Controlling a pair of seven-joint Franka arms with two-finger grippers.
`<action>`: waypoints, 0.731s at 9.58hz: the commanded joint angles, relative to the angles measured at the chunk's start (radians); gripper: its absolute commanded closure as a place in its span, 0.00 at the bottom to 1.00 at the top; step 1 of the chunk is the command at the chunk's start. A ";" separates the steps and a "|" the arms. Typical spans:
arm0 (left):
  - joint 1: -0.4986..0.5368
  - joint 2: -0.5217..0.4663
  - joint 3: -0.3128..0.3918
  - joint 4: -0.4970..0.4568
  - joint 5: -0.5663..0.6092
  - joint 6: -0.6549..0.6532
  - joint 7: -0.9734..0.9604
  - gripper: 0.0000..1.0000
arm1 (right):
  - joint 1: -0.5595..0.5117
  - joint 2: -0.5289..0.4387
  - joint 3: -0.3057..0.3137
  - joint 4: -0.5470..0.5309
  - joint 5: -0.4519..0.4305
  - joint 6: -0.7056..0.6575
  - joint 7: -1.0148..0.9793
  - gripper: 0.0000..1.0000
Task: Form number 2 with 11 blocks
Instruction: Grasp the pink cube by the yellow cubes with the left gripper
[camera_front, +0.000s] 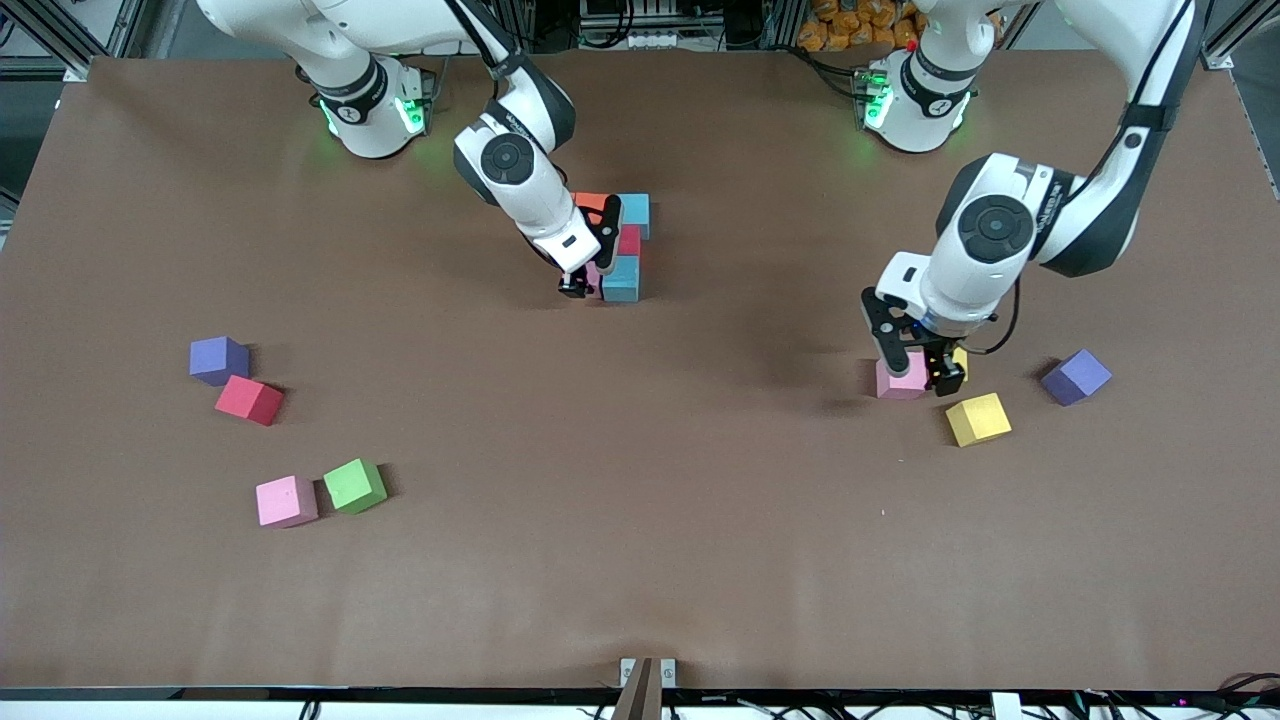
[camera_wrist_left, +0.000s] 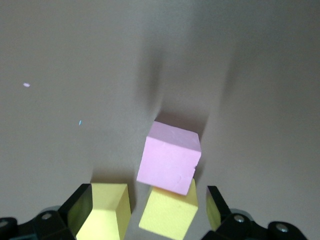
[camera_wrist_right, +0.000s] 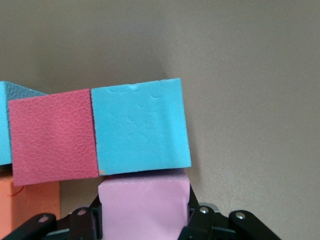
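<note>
The partial number 2 stands near the table's middle: an orange cube (camera_front: 590, 201), a light blue cube (camera_front: 634, 212), a crimson cube (camera_front: 629, 240) and a light blue cube (camera_front: 620, 281). My right gripper (camera_front: 584, 283) is shut on a pink cube (camera_wrist_right: 144, 207), pressed against the nearer light blue cube (camera_wrist_right: 140, 125). My left gripper (camera_front: 915, 362) is open and empty over a pink cube (camera_front: 900, 380) that touches a half-hidden yellow cube (camera_front: 961, 357). In the left wrist view the pink cube (camera_wrist_left: 170, 157) and two yellow cubes (camera_wrist_left: 169, 211) show between the fingers. Another yellow cube (camera_front: 978, 418) lies nearer the camera.
Toward the right arm's end lie a purple cube (camera_front: 218, 359), a crimson cube (camera_front: 249, 400), a pink cube (camera_front: 286, 501) and a green cube (camera_front: 354, 486). A second purple cube (camera_front: 1075, 376) lies toward the left arm's end, beside the yellow ones.
</note>
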 joint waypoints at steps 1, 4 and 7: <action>0.038 0.024 -0.012 -0.024 0.079 0.073 0.031 0.00 | 0.015 0.007 -0.019 -0.005 -0.019 0.020 0.023 0.57; 0.040 0.065 -0.012 -0.029 0.152 0.116 0.029 0.00 | 0.015 0.009 -0.020 -0.002 -0.018 0.019 0.046 0.00; 0.040 0.081 -0.012 -0.047 0.152 0.116 0.020 0.00 | 0.015 0.009 -0.019 -0.001 -0.018 0.019 0.048 0.00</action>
